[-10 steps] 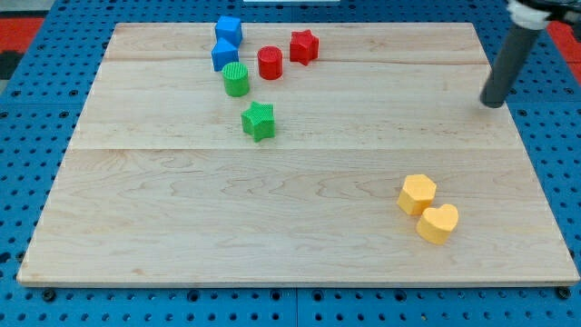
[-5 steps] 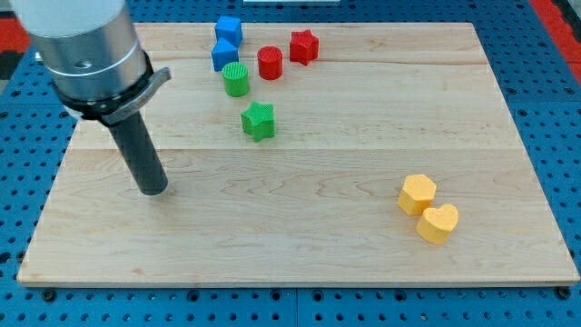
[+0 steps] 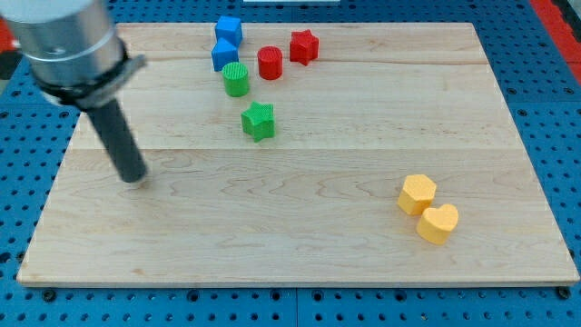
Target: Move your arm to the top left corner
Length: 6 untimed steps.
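You have no pincer on this arm, so nothing is spread, pressed together or pinching; the working end is a straight dark rod, and my tip (image 3: 133, 179) rests on the pale wooden plank surface (image 3: 300, 254) near its left edge, about halfway up the view. The thing to move here is the arm itself, and its goal, the surface's top left corner, lies up the view from my tip with bare wood in between.

The rod looks stiff and should slide easily over smooth wood; I judge there is nothing to take hold of, only a straight run upward.

All blocks sit well to the view's right of my tip: the blue cube (image 3: 228, 29) and a second blue block (image 3: 224, 54) touching it, the green ridged cylinder (image 3: 236, 80), green star (image 3: 259, 121), red cylinder (image 3: 270, 63) and red star (image 3: 304, 45). The yellow hexagon (image 3: 418, 193) and yellow heart (image 3: 438, 223) sit touching at lower right. These small blocks look light, so keep the path left of the blues.
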Each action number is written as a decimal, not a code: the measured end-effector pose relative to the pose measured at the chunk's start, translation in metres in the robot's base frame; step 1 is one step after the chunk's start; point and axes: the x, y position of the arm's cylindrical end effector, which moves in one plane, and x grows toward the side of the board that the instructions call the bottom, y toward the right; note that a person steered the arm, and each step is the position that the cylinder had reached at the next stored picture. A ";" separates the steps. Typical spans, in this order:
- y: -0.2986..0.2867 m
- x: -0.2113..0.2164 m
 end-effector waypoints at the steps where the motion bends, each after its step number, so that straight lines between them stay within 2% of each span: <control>1: -0.071 -0.066; 2: -0.080 -0.147; 3: -0.068 -0.250; 4: -0.052 -0.282; 5: -0.046 -0.282; 6: -0.011 -0.281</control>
